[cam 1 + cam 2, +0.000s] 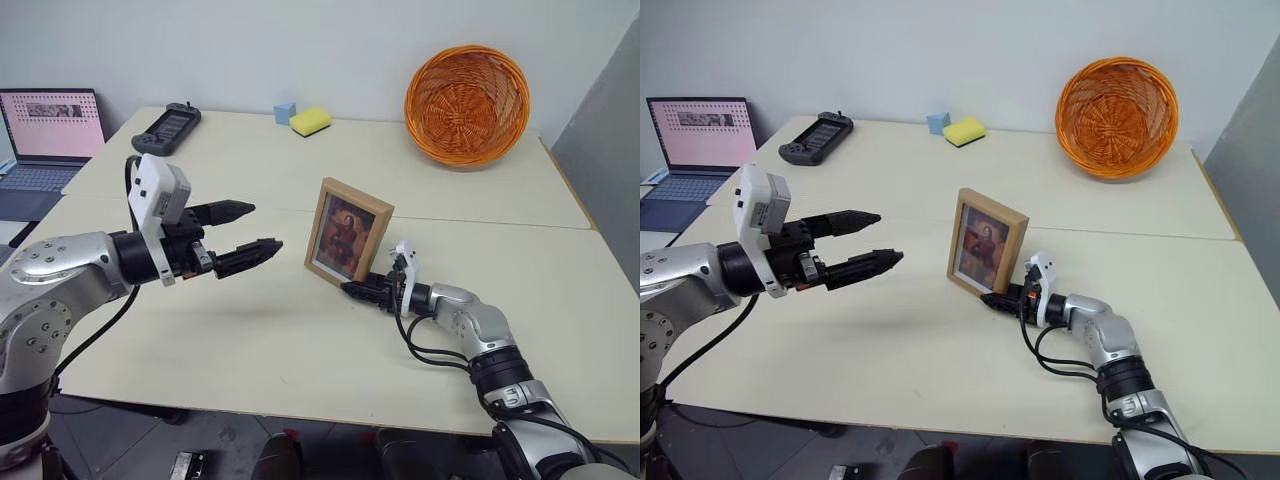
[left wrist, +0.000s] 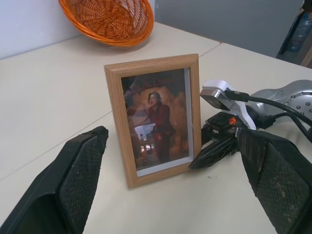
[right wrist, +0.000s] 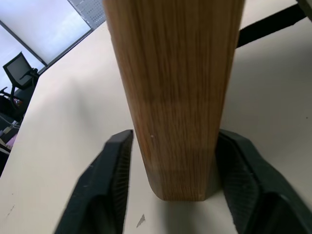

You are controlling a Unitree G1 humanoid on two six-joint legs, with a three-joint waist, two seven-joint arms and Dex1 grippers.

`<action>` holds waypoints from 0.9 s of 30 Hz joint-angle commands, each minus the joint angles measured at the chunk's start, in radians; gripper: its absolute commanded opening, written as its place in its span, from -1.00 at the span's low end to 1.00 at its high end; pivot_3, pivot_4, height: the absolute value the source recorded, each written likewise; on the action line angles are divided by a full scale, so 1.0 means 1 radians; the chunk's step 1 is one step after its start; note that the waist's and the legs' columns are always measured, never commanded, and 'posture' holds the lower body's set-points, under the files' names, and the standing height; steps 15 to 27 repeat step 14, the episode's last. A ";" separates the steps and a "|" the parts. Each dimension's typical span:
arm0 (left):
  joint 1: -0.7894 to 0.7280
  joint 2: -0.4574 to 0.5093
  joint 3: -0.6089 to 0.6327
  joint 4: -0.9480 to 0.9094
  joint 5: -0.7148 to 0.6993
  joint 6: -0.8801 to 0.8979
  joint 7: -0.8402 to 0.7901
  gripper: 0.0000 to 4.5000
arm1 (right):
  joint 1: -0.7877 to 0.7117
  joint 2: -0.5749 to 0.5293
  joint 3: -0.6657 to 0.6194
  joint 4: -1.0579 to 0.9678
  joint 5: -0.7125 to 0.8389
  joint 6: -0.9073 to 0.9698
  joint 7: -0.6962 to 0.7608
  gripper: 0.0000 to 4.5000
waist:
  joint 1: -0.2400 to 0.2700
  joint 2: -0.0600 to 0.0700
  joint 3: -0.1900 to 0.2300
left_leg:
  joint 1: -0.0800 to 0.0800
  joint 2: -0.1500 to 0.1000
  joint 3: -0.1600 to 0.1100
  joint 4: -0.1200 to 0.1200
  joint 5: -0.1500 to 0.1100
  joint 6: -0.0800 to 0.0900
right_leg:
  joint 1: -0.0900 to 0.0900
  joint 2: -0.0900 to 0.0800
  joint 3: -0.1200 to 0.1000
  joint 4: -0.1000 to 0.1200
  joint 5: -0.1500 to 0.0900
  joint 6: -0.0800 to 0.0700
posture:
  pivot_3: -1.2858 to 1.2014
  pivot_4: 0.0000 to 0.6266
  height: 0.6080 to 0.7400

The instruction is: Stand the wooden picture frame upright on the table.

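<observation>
The laptop point(image 1: 45, 140) is cut off by the left eye view's edge. The wooden picture frame point(image 3: 175, 92) runs past the top of the right wrist view, its back panel hidden. Whether the right pincer point(image 3: 170, 190) touches its edge cannot be told.

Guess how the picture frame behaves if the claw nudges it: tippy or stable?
Probably tippy: the wooden picture frame stands tall on a narrow bottom edge on the table. Likely stiff and light, being thin wood. The right claw brackets its lower edge with small gaps, so a sideways bump could topple it.
</observation>
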 commanded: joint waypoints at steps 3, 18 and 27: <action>-0.023 0.005 0.010 -0.012 -0.006 0.010 0.003 1.00 | 0.003 -0.003 0.006 -0.032 -0.013 -0.004 -0.001 0.89 | 0.000 0.000 0.000 | 0.000 0.000 0.000 0.000 0.000 0.000 | 0.000 0.000 0.000 0.000 0.000 0.000 | 0.03 -0.52 1.00; -0.061 -0.021 0.026 0.003 -0.044 0.057 0.031 1.00 | -0.002 0.004 -0.005 -0.032 -0.007 0.013 -0.011 0.99 | 0.000 0.000 0.000 | 0.000 0.000 0.000 0.000 0.000 0.000 | 0.000 0.000 0.000 0.000 0.000 0.000 | 0.03 -0.52 1.00; -0.061 -0.021 0.026 0.003 -0.044 0.057 0.031 1.00 | -0.002 0.004 -0.005 -0.032 -0.007 0.013 -0.011 0.99 | 0.000 0.000 0.000 | 0.000 0.000 0.000 0.000 0.000 0.000 | 0.000 0.000 0.000 0.000 0.000 0.000 | 0.03 -0.52 1.00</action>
